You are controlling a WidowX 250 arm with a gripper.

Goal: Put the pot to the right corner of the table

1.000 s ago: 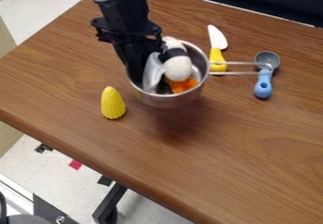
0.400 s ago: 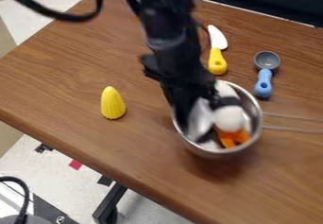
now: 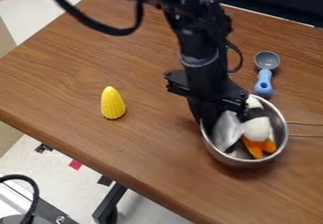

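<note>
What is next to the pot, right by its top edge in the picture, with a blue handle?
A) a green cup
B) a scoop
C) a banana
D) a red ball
B, because the scoop with a gray bowl and a blue handle lies on the table just above the pot in the picture.

Silver pot [image 3: 278,123]; yellow corn [image 3: 113,103]; blue-and-grey scoop [image 3: 265,79]; brown wood-grain table [image 3: 151,142].
</note>
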